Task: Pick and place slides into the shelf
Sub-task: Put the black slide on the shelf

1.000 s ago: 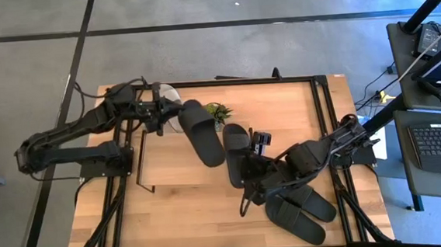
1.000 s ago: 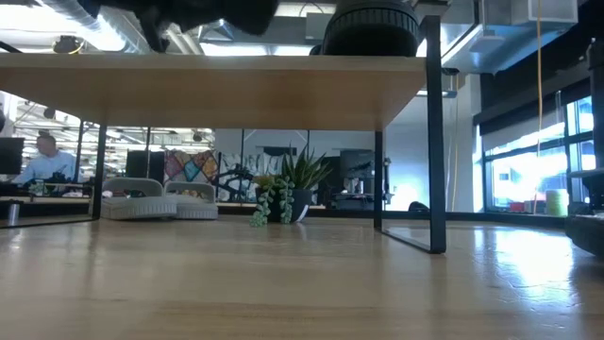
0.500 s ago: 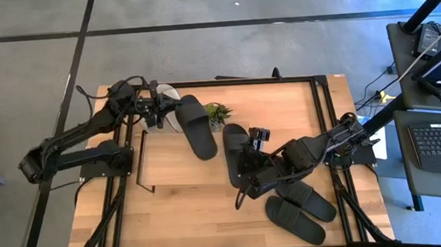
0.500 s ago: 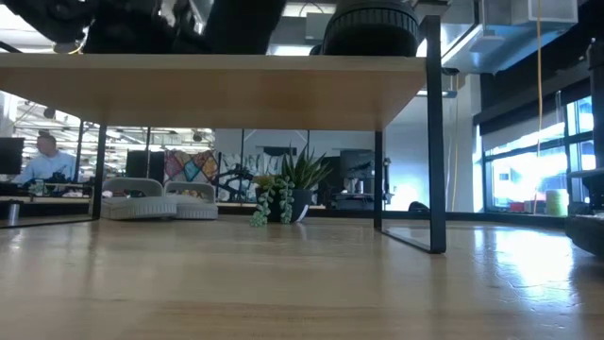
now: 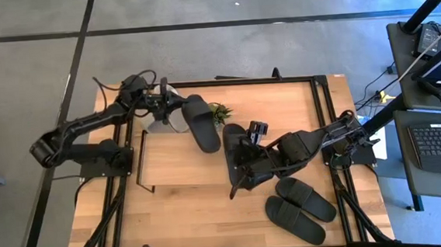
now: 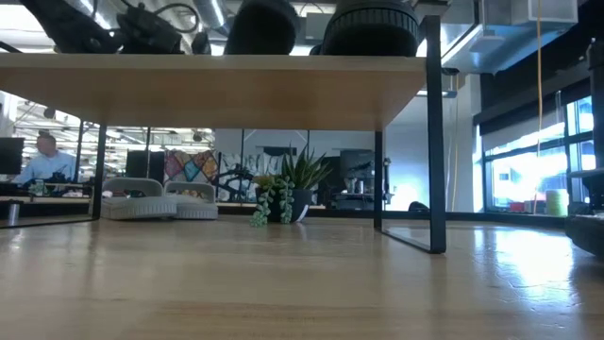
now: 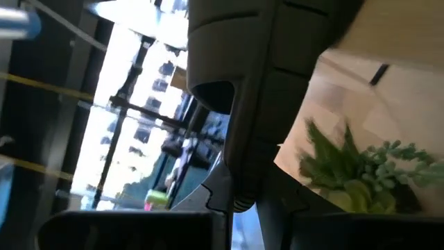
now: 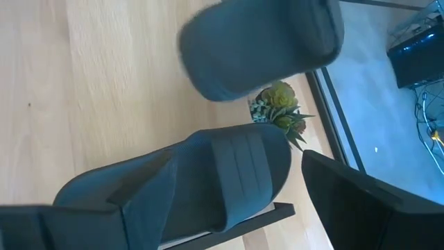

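Note:
My left gripper (image 5: 171, 105) is shut on a black slide (image 5: 201, 123) over the far middle of the shelf (image 5: 179, 171), a light board with thin black side frames. My right gripper (image 5: 243, 162) is open over a second black slide (image 5: 234, 140) at the shelf's right end. In the low view both slides show as dark shapes (image 6: 264, 24) (image 6: 370, 28) above the shelf board (image 6: 217, 90). A grey-white slide (image 5: 167, 119) lies on the table under my left gripper. Two more black slides (image 5: 307, 198) (image 5: 293, 220) lie flat at the near right. My left gripper holds the black slide by its far end (image 5: 188, 104), coming level from the table's left. In the left wrist view the slide's side (image 7: 260, 104) fills the space between the fingers. The slide slants toward the near edge above the shelf. My right gripper is open at the near end of the other black slide, coming from the near right and along its length. The broad strap (image 8: 239, 170) faces up. The sole rests on the shelf board.
A small green potted plant (image 5: 218, 112) stands just beyond the shelf, between the held slide and the one on the shelf. Black rails (image 5: 319, 124) run along the tabletop's right side. Bare wood lies at the near left of the table (image 5: 180, 220). A person sits far off in the room (image 6: 42, 161).
My left gripper has moved toward the far edge and a little right, carrying its black slide, which has swung further over the shelf's far side. My right gripper has moved a little toward the far edge, but the slide there has stayed in place. The left stays shut, the right stays open.

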Robot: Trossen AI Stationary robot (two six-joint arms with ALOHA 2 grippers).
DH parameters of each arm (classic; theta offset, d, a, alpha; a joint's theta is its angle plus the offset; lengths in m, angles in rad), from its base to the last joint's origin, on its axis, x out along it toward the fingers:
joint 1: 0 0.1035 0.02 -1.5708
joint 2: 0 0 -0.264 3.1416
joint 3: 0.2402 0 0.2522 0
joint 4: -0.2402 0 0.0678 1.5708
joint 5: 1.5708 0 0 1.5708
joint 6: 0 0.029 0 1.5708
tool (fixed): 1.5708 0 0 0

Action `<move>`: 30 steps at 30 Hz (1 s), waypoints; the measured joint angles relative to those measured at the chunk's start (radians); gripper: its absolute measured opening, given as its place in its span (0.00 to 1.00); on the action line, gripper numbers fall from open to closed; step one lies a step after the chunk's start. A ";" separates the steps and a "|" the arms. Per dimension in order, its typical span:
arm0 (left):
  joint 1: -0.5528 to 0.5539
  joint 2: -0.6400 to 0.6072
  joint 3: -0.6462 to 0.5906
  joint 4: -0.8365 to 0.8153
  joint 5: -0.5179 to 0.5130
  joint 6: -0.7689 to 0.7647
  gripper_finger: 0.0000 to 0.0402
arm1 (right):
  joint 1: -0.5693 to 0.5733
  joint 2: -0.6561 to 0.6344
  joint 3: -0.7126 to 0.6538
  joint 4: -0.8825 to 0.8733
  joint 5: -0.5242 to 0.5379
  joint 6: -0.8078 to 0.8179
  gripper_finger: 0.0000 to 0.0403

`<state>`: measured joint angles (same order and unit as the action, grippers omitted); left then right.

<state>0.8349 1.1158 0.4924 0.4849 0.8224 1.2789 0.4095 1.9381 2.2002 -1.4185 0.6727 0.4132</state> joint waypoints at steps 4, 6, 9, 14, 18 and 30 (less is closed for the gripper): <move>-0.008 0.013 0.000 0.025 0.009 0.038 0.08 | 0.000 0.000 0.000 0.000 0.000 -0.004 0.76; -0.007 0.012 0.000 0.028 0.015 0.040 0.08 | 0.000 0.000 0.000 0.004 -0.001 -0.004 0.76; -0.007 0.012 0.000 0.027 0.037 0.040 0.08 | 0.000 0.000 0.000 0.035 -0.001 -0.018 0.76; -0.007 0.012 0.000 0.027 0.037 0.043 0.08 | -0.001 0.003 -0.052 0.151 0.000 -0.171 0.76; -0.007 0.012 0.000 0.027 0.038 0.043 0.08 | -0.008 0.005 -0.152 0.323 0.002 -0.328 0.76; -0.007 0.012 0.000 0.048 0.034 0.034 0.08 | -0.003 0.007 -0.348 0.666 0.094 -0.512 0.76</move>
<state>0.8280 1.1278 0.4927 0.5327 0.8562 1.3128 0.4061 1.9448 1.8521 -0.7524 0.7672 -0.0990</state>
